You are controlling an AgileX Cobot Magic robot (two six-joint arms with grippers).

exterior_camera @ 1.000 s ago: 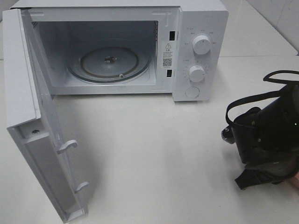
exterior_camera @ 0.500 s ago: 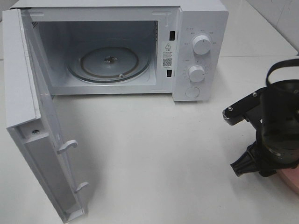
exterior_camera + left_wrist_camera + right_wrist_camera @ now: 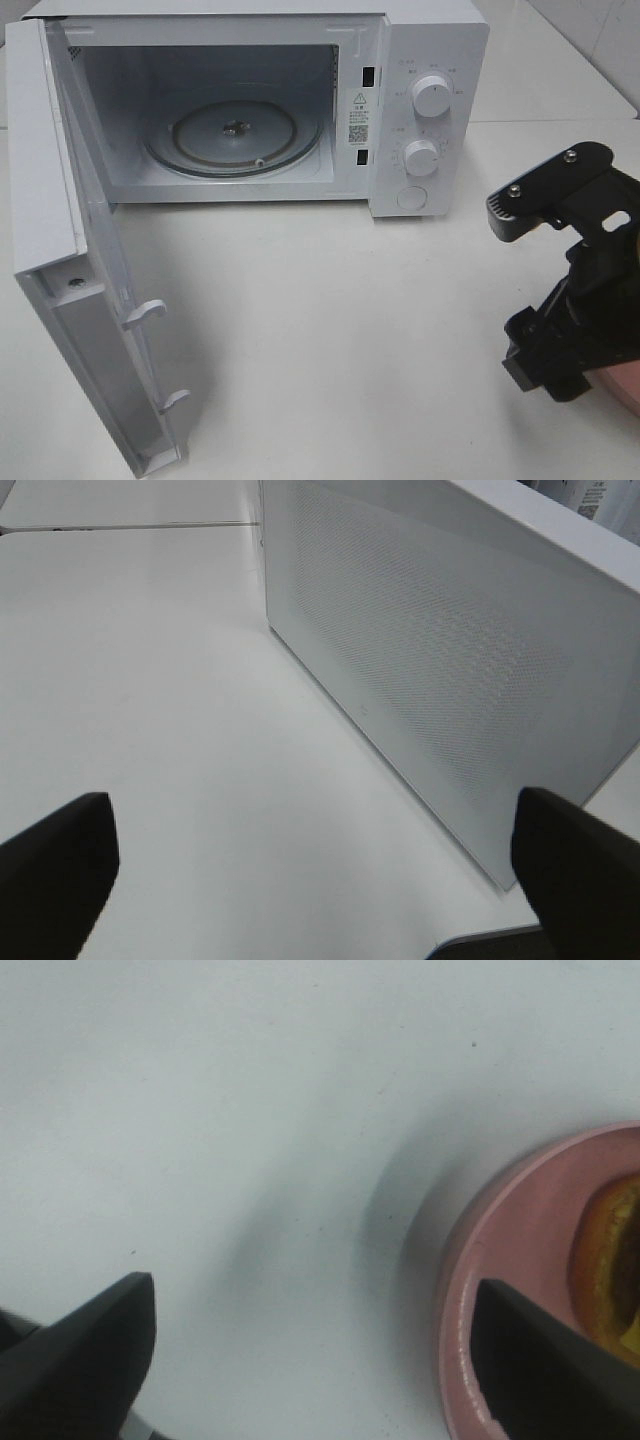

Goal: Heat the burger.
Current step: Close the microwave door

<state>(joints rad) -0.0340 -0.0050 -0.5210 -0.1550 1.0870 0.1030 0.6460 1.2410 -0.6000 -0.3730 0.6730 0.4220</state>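
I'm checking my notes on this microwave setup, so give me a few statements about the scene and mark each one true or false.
1. The microwave door stands open. True.
2. The burger is already on the glass turntable. False: the turntable is bare; the burger sits on the pink plate.
3. The right gripper has its jaws apart with nothing between them. True.
4. The left gripper is shut on the door. False: it is open, beside the door.
5. The plate is blue. False: it is pink.
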